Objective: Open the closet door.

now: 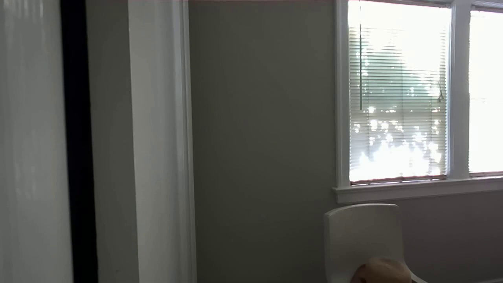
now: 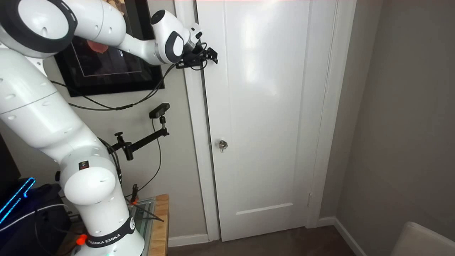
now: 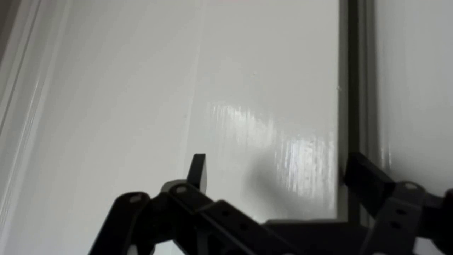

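The closet door (image 2: 265,117) is a tall white panel with a small shiny handle (image 2: 223,144) near its left edge. A narrow dark gap runs along that edge, and the door looks slightly ajar. My gripper (image 2: 214,57) is at the handle-side edge, well above the handle. In the wrist view the gripper (image 3: 276,168) is wide open. One finger is in front of the door face (image 3: 134,88). The other finger is at the dark gap beside the door's edge; I cannot tell whether it touches. The handle is out of the wrist view.
White door trim (image 2: 199,153) borders the gap. A framed picture (image 2: 117,67) hangs behind my arm. A camera on a bracket (image 2: 160,111) juts out below it. A white chair (image 1: 363,236) stands by the window (image 1: 399,94).
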Tool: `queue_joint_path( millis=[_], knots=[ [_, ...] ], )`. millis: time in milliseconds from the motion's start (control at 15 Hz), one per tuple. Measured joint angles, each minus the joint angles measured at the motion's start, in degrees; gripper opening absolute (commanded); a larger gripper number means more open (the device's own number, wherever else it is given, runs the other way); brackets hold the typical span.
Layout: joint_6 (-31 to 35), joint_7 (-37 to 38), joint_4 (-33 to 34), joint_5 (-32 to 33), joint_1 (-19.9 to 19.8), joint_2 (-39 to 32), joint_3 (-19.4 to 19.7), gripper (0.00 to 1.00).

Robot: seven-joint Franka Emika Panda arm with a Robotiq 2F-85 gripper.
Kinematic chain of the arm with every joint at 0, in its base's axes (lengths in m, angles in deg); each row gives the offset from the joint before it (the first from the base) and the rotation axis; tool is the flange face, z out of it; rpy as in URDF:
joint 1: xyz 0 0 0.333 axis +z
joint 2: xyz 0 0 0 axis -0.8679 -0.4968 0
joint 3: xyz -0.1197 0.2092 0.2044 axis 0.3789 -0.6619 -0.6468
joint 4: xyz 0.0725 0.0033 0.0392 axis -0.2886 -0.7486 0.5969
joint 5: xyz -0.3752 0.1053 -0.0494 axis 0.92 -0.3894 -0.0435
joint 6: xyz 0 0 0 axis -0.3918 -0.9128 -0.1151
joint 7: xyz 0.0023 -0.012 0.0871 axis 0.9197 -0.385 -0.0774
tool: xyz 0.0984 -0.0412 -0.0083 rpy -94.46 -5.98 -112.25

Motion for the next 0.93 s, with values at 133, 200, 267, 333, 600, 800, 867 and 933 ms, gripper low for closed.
queue_joint_path(
  millis=[133,200,267,333,600,800,867,933],
  knots=[
    [1.4,0.0,0.0,0.0,0.0,0.0,-0.1,1.0],
    [1.8,0.0,0.0,0.2,-0.1,0.0,-0.1,1.0],
    [1.9,0.1,0.0,0.7,-0.3,0.0,-0.3,1.0],
    [2.0,0.4,0.0,1.3,-0.9,0.0,-0.9,1.0],
    [2.1,2.9,0.0,2.9,-4.3,0.4,-4.1,0.68],
    [2.1,4.5,-0.2,3.2,-6.1,1.1,-6.6,0.47],
    [2.1,4.8,-0.3,3.2,-6.7,1.4,-7.3,0.41],
    [2.1,5.1,-0.5,3.2,-7.1,1.8,-8.0,0.34]
  ],
)
